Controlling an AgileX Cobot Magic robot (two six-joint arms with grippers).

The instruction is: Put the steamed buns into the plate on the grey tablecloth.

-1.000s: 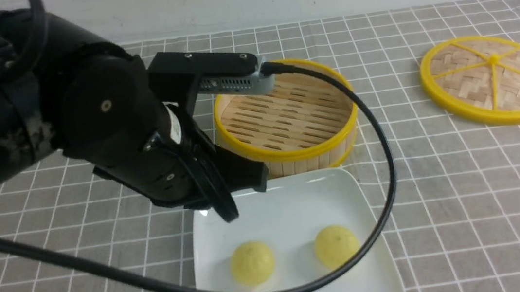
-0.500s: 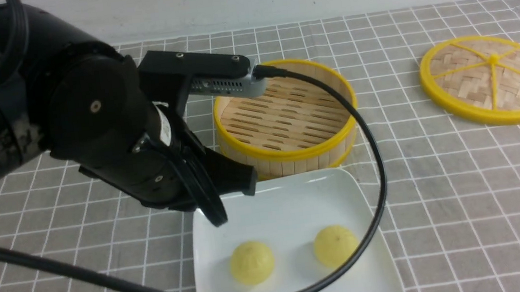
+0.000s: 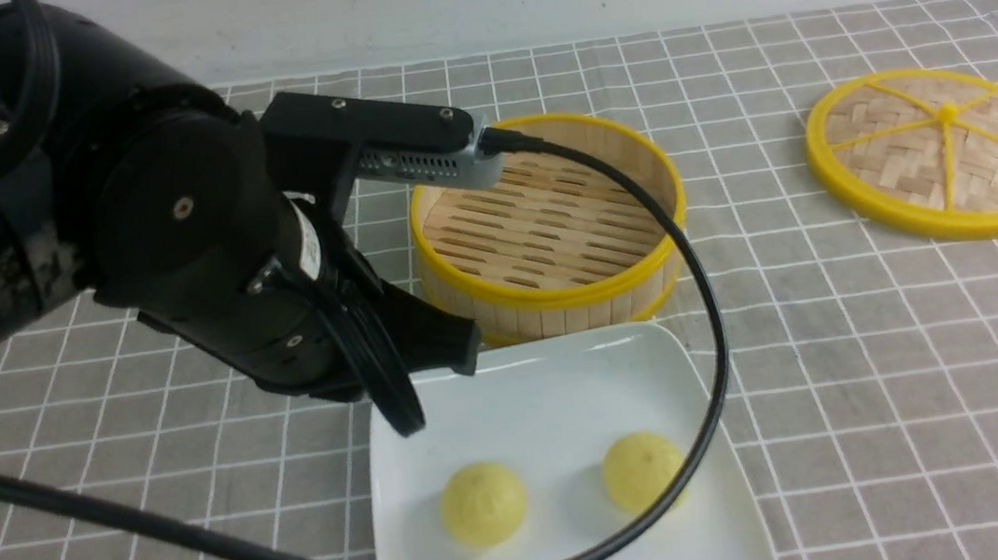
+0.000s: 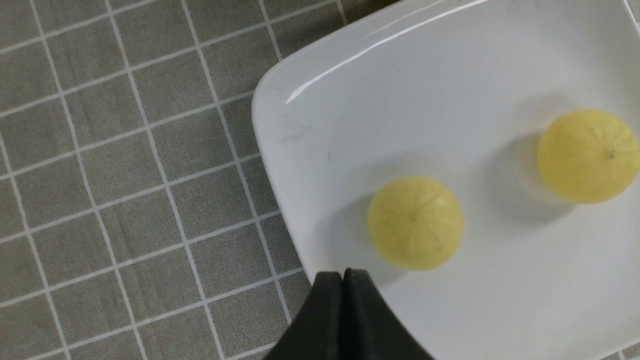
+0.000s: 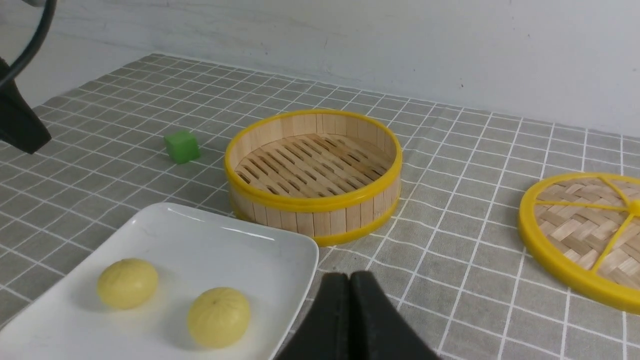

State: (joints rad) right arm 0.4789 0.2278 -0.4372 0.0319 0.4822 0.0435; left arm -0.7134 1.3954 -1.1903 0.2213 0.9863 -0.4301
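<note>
**Clerk:** Item one, the steamed buns. Two pieces, pale yellow, domed: left bun (image 3: 484,503), right bun (image 3: 643,470). Location?

**Checker:** Both sit upright on the plate (image 3: 549,387), in its near half. They are apart from each other and from the rim. Neither is held.

**Clerk:** Item two, the plate.

**Checker:** White, square, rounded corners. It lies flat on the grey tablecloth (image 3: 857,371), just in front of the steamer basket (image 3: 559,311), whose slatted floor shows bare.

**Clerk:** Item three, claws.

**Checker:** Left claw (image 4: 344,274): fingers pressed together with nothing between them. It hangs raised over the plate's left side, near the left bun but apart from it. Right claw (image 5: 349,277): likewise closed and empty, over cloth near the plate's right edge.

**Clerk:** Other stock?

**Checker:** One woven lid (image 3: 943,150), flat on the cloth, well off to the right. One green cube (image 5: 181,146), beside the basket on the side away from the lid. One black cable (image 3: 717,358) from the left wrist camera, looping in front of the right bun in the front view. Whether it touches the plate cannot be told.

**Clerk:** Task status, and the step in hand?

**Checker:** The placing is judged complete, and what is left is to clear the left arm.
- The claw should rise before it travels sideways, so the fingers pass above the rim.
- It should soon open again.
- The cable loop needs watching, since a low swing could sweep the right bun or snag the plate's corner.
- The right arm need not move.
</note>
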